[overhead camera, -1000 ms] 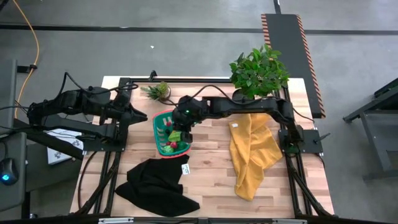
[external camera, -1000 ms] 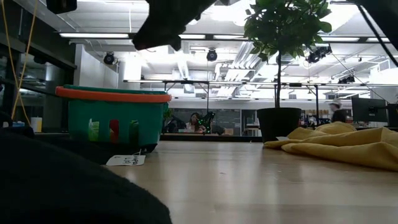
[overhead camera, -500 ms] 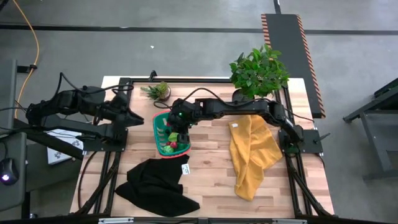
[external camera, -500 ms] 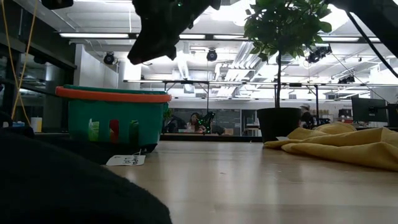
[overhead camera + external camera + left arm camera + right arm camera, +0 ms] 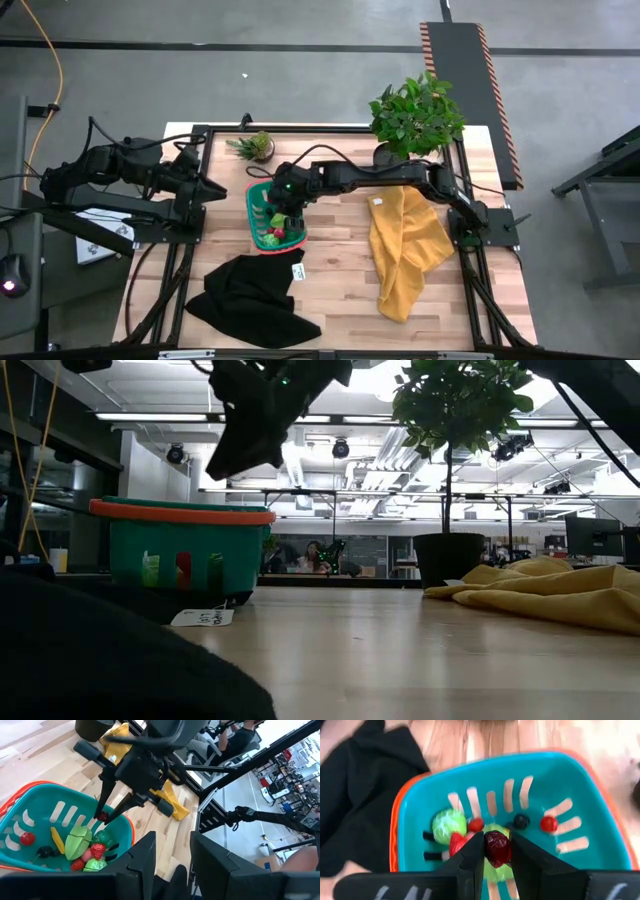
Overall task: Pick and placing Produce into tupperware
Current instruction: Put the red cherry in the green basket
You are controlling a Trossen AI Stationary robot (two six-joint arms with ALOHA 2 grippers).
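From above, the right arm reaches across the bench (image 5: 340,260) with the right hand (image 5: 283,212) hanging over the teal basket (image 5: 254,205), which sits left of the middle, between a small potted plant (image 5: 258,146) at the far edge and a black cloth (image 5: 250,290) nearer the front. A yellow cloth (image 5: 405,250) lies to the right, below a larger potted plant (image 5: 415,115). The left arm waits off the bench's left edge, the left hand (image 5: 205,187) pointing toward the basket; from here I cannot tell how its fingers stand.

At bench height the basket (image 5: 180,550) stands on the wood with its orange-red rim level, coloured produce showing through the slots. The right hand (image 5: 240,445) hovers above it, clear of the rim.

The left wrist view looks past its own left hand (image 5: 172,862), fingers apart with nothing between them, at the basket (image 5: 117,822) holding small toy produce (image 5: 80,845): red, green, yellow and dark. The right hand (image 5: 104,815) is held above the basket, pinching a tiny red piece.

The right wrist view shows the right hand (image 5: 496,851) pressed on a dark red fruit (image 5: 497,848), held above the basket (image 5: 580,795), where a green piece (image 5: 448,823), red pieces and a dark one lie on the slotted floor
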